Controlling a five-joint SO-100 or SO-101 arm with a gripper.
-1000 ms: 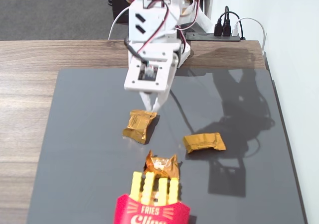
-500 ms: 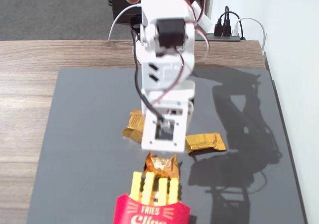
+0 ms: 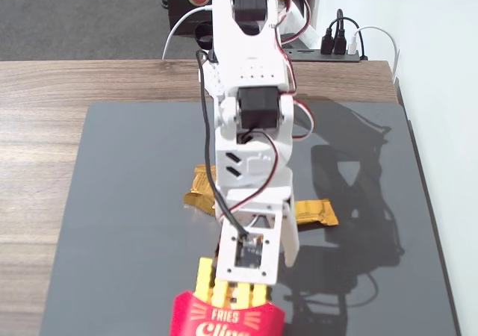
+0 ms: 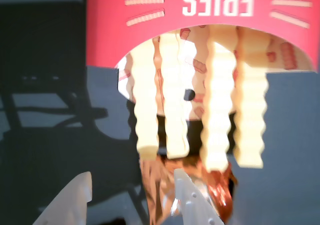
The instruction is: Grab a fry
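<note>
A white robot arm (image 3: 250,119) reaches down over a red "FRIES" carton (image 3: 224,317) at the near edge of a dark grey mat (image 3: 119,224), which lies on a wooden table (image 3: 45,127). In the fixed view the gripper (image 3: 243,276) hangs directly above the carton's mouth, its body hiding only some of the fry tips; one pale-yellow fry (image 3: 203,278) shows just left of the arm, rising from the carton's rim.

The wrist view looks into the carton (image 4: 200,15) with its lettering upside down along the top of the frame. Four wavy-edged, pale-yellow fries project from the opening toward the camera, side by side. The leftmost in this view (image 4: 172,100) ends just above the gap between the two white fingertips (image 4: 187,190). The gripper (image 4: 132,190) is partly open, with nothing between its fingers and no contact with any fry visible.

Behind the carton, farther up the mat in the fixed view, two crumpled gold foil wrappers flank the arm: one (image 3: 200,190) to its left, another (image 3: 315,212) to its right. A crinkled gold wrapper (image 4: 212,185) also shows in the wrist view beneath the fry tips.
</note>
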